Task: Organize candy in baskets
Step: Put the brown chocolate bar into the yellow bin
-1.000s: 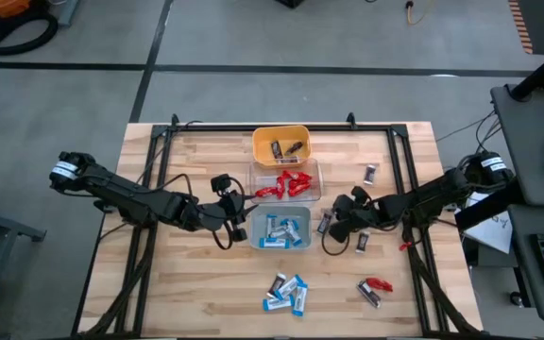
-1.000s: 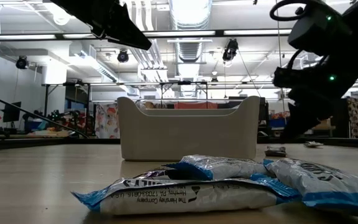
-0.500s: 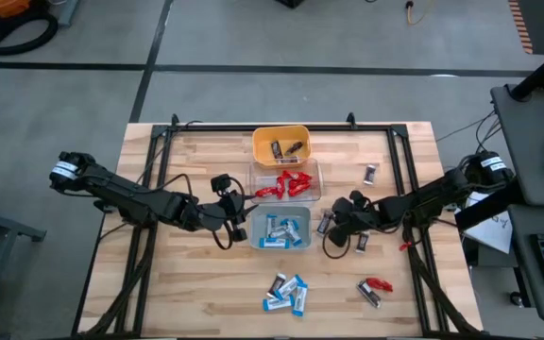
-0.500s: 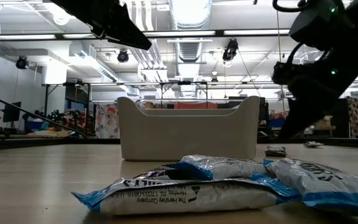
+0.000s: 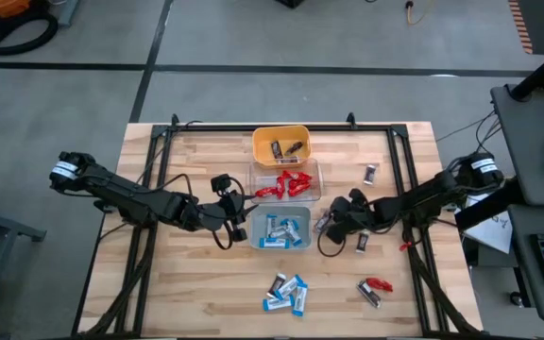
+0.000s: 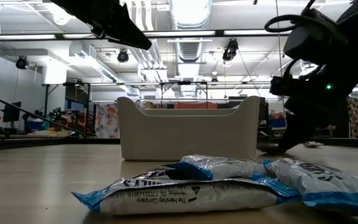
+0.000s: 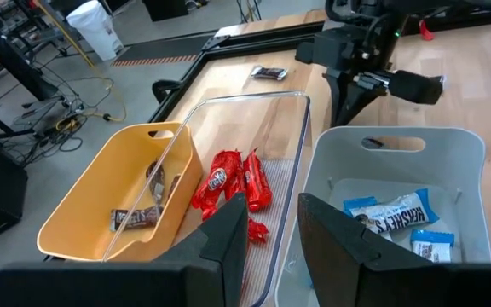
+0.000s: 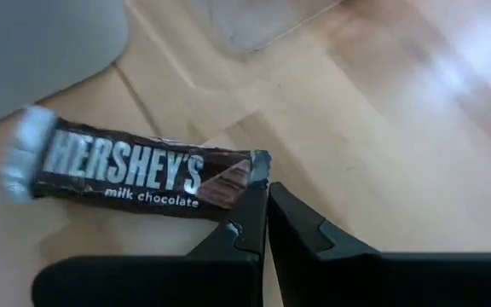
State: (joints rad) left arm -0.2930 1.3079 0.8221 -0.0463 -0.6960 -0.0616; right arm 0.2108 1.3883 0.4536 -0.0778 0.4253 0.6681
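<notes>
Along the tabletop's [image 5: 206, 293] midline we see three baskets: yellow [image 5: 280, 144] nearest the far edge, clear [image 5: 285, 181], then grey [image 5: 280, 229]. Our left gripper [image 5: 237, 206] hovers beside the clear one, fingers slightly parted, empty. Our right gripper [image 8: 267, 217], closed, touches a brown candy [image 8: 135, 170] right of the grey basket.

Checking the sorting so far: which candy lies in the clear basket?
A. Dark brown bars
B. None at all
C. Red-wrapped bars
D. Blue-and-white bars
C: in the high view the clear basket, the middle one of the three, holds red-wrapped bars; the left wrist view shows the same, with dark bars in the yellow-orange basket and blue-and-white ones in the pale grey-blue basket.
</notes>
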